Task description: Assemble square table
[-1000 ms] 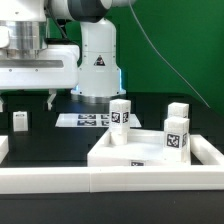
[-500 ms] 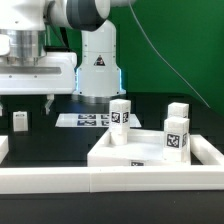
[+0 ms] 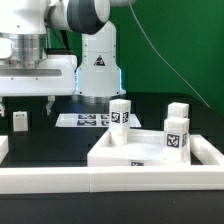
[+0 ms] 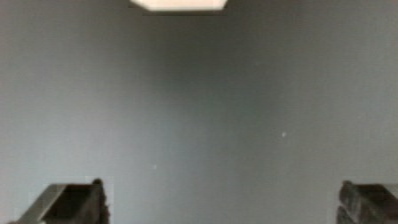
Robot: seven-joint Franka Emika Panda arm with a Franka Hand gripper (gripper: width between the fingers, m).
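Gripper (image 3: pixel 25 100) hangs over the exterior view's left side of the black table (image 3: pixel 60 140), jaws spread wide, nothing between them. Wrist view confirms it: two dark fingertips (image 4: pixel 68 203) well apart with bare surface between, plus one pale blurred patch at the frame edge that I can't identify.

Square table top (image 3: pixel 150 155) lies flat on the near right, tucked against the long white rail (image 3: pixel 100 182) along the near edge. Three leg pegs stand upright on it: one at its far left corner (image 3: pixel 120 113), one at the far right (image 3: pixel 178 112), one nearer on the right (image 3: pixel 176 135). A fourth loose peg (image 3: pixel 20 121) lies on its side alone on the table at the left, just behind and near the gripper.

Key relation, as I judge it: the loose peg is the closest part, behind the jaws in the exterior view, long axis level. The top is well off to the right.

Readable marks: the arm base (image 3: pixel 97 62) has a triangular logo with small text, too small to read. Pegs and the top's edge carry black-and-white tags, as does the marker board (image 3: pixel 85 119). No words legible.
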